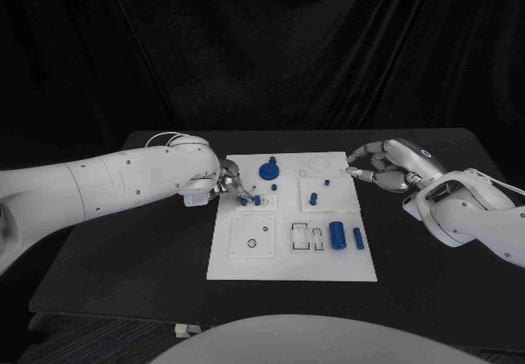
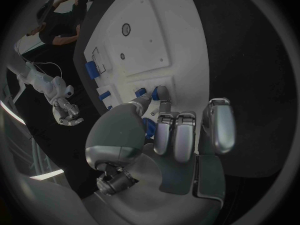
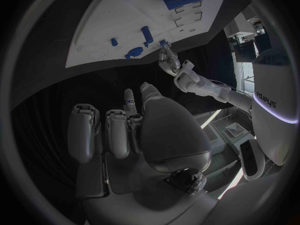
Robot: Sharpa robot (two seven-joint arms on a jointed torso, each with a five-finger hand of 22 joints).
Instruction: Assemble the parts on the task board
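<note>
Left hand (image 1: 224,186) at the task board (image 1: 246,262) left edge — fingertips meeting a small upright blue part (image 1: 243,201), apparently pinching it. Right hand (image 1: 378,171) — curled, holding nothing — hovers off the right edge.

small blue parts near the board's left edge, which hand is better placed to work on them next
Left. The left hand already has its fingertips at those blue parts on the task board; the right hand sits at the far right corner.

Both arms have smooth white shells with small dark screws along them. The left hand (image 1: 224,184) and the right hand (image 1: 378,168) are silver metal with rounded segments. A thin pale cable loops above the left wrist.
</note>
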